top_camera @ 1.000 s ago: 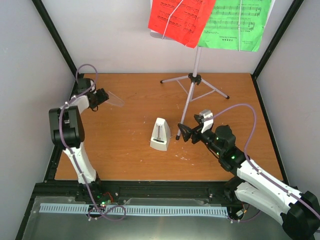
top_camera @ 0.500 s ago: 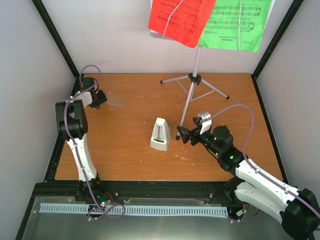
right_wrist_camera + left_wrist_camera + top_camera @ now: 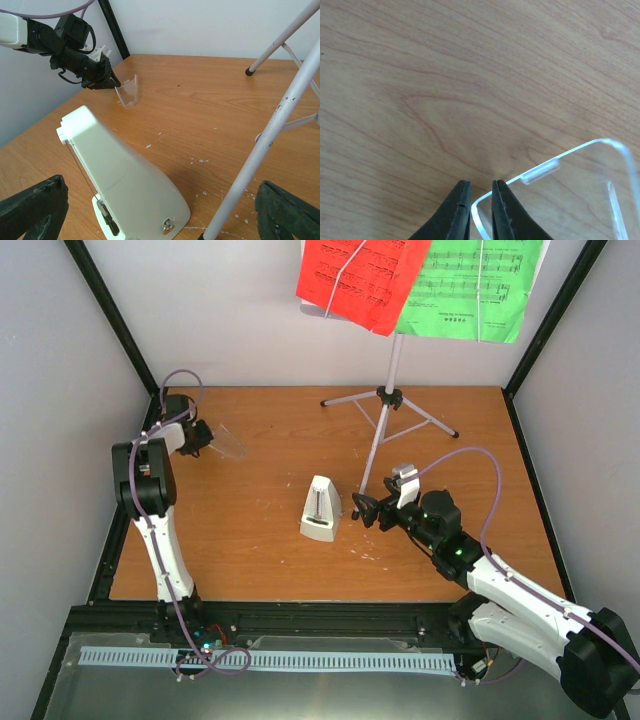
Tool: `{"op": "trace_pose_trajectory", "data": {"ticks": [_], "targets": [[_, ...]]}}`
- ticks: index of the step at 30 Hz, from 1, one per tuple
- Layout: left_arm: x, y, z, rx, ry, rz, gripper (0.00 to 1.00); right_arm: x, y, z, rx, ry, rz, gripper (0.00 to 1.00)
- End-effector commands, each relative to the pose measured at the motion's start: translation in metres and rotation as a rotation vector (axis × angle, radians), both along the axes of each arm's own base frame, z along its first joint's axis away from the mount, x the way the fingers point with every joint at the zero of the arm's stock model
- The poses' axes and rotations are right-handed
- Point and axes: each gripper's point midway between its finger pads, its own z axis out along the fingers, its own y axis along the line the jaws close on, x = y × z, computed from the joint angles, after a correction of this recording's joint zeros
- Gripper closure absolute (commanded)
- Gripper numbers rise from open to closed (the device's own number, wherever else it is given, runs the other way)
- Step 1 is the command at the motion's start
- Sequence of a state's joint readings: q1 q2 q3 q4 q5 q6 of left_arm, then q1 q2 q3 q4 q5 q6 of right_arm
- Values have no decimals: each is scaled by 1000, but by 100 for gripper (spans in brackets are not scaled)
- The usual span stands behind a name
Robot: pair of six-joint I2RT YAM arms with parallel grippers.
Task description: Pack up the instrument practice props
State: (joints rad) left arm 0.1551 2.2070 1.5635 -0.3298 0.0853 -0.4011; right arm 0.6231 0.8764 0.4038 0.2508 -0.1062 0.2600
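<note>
Packing barely begun: white pyramid-shaped metronome centre frame; silver-tripod music stand upright at top, red sheet and green sheet on it. Left gripper pinched on rim of clear plastic cover, upper left. Right gripper wide open, empty, beside metronome.

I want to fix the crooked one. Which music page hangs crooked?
The red page, on the left of the stand: it sits tilted, while the green page beside it hangs nearly straight.

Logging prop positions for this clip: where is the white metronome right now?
Top view: the metronome stands upright near the middle of the table, just left of the open right gripper and of the front leg of the music stand, touching neither.
</note>
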Motion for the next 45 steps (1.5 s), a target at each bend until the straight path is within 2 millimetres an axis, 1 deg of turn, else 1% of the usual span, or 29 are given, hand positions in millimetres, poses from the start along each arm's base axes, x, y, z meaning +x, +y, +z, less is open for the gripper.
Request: {"op": "trace_pose_trajectory", "data": {"ticks": [1, 2, 5, 8, 14, 15, 17, 20, 22, 23, 25, 27, 31, 33, 35, 36, 38, 40, 42, 45], "targets": [[-11, -3, -1, 9, 24, -11, 85, 3, -4, 3, 14, -11, -27, 0], [-13, -3, 0, 8, 23, -11, 86, 3, -5, 3, 13, -13, -31, 0], [-17, -5, 3, 6, 18, -19, 91, 4, -7, 3, 8, -16, -39, 0], [-23, -6, 7, 12, 18, -34, 99, 4, -7, 3, 7, -16, -45, 0], [-34, -15, 18, 71, 19, -135, 99, 4, -8, 2, 5, -16, -49, 0], [-36, -18, 19, 85, 25, -155, 98, 4, -8, 2, 4, -16, -50, 0], [-42, -23, 17, 107, 48, -185, 91, 4, -8, 1, 5, -13, -51, 0], [-50, -29, 13, 117, 72, -211, 75, 5, -8, 0, 4, -12, -51, 0], [-55, -34, 12, 100, 73, -223, 67, 5, -8, 0, 3, -12, -50, 0], [-57, -35, 12, 94, 74, -225, 65, 5, -8, 0, 3, -11, -50, 0], [-62, -38, 10, 82, 77, -224, 64, 5, -9, 1, 4, -13, -55, 0], [-67, -40, 7, 72, 82, -218, 66, 5, -10, 1, 2, -13, -58, 0], [-74, -39, -1, 62, 104, -193, 73, 5, -10, 1, 3, -16, -60, 0], [-75, -40, -4, 53, 110, -189, 80, 4, -10, 1, 4, -15, -59, 0], [-77, -41, -5, 41, 113, -184, 90, 4, -11, 3, 6, -18, -62, 0], [-78, -41, -3, 41, 107, -177, 94, 4, -11, 3, 6, -18, -63, 0], [-83, -42, 6, 36, 84, -162, 99, 2, -12, 7, 12, -26, -60, 0], [-90, -47, 16, 4, 62, -161, 100, -3, -11, 13, 29, -48, -39, 0], [-97, -57, 33, -47, 28, -169, 100, -7, -10, 21, 60, -73, -22, 0], [-110, -76, 68, -146, -48, -194, 100, -13, -11, 32, 103, -102, -9, 0]]}}
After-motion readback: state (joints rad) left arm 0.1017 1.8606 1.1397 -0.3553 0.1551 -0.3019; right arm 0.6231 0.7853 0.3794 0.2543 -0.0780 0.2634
